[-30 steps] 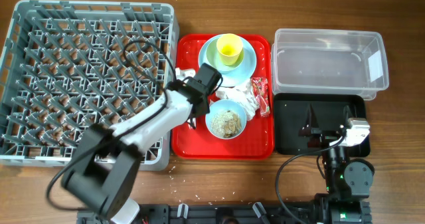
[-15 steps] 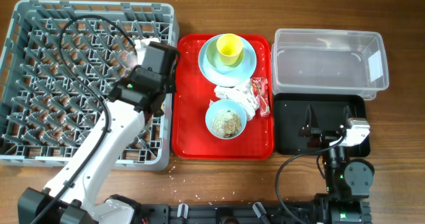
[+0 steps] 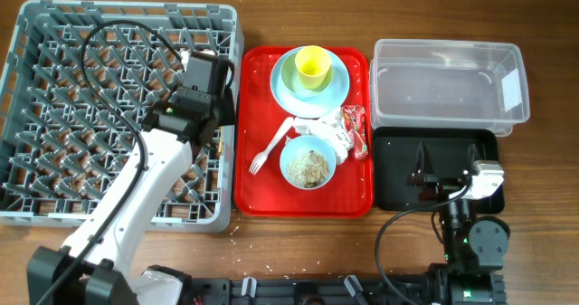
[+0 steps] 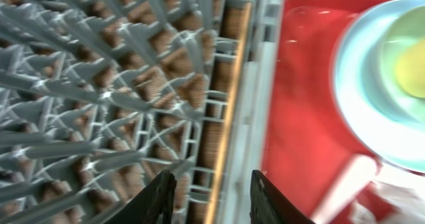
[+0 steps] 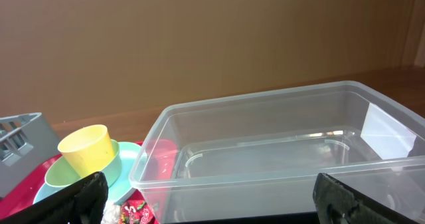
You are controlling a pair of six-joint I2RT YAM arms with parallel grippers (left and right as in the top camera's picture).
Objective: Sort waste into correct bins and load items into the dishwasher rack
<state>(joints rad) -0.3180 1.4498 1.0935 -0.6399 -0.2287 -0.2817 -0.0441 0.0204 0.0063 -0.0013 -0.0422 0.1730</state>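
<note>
Moved: left arm [image 3: 145, 174] has swung off the red tray [image 3: 258, 192] to the right edge of the rack [image 3: 127, 11]. The fork [image 3: 271, 147] shows on the tray now, not made out there half a second ago.
Rack: far left, no dishes seen in it. A chopstick [image 4: 229, 117] lies along the inside of its right wall.
Left claw [image 4: 212, 184]: over that wall, jaws parted, nothing held. The chopstick runs below the gap, not gripped.
Fork: on the red tray, right of the left claw, just left of the blue bowl [image 3: 288, 160]. Long axis is diagonal, tines near-left, handle far-right.
Nearer arm: left, by my read.
Stack: plate [image 3: 336, 86], mint bowl [image 3: 293, 70] and cup [image 3: 312, 65], at the tray's far end.
Waste: napkins [image 3: 317, 128] and wrapper [image 3: 355, 128] mid-tray, scraps [image 3: 309, 167] in the blue bowl.
Bins: clear tub [image 3: 448, 44] far right, black tray [image 3: 398, 192] in front of it, no waste seen in either.
Right claw [image 5: 209, 187]: over the black tray, jaws wide, nothing held.
Next: probably the fork, claw turned to close across its diagonal handle.
</note>
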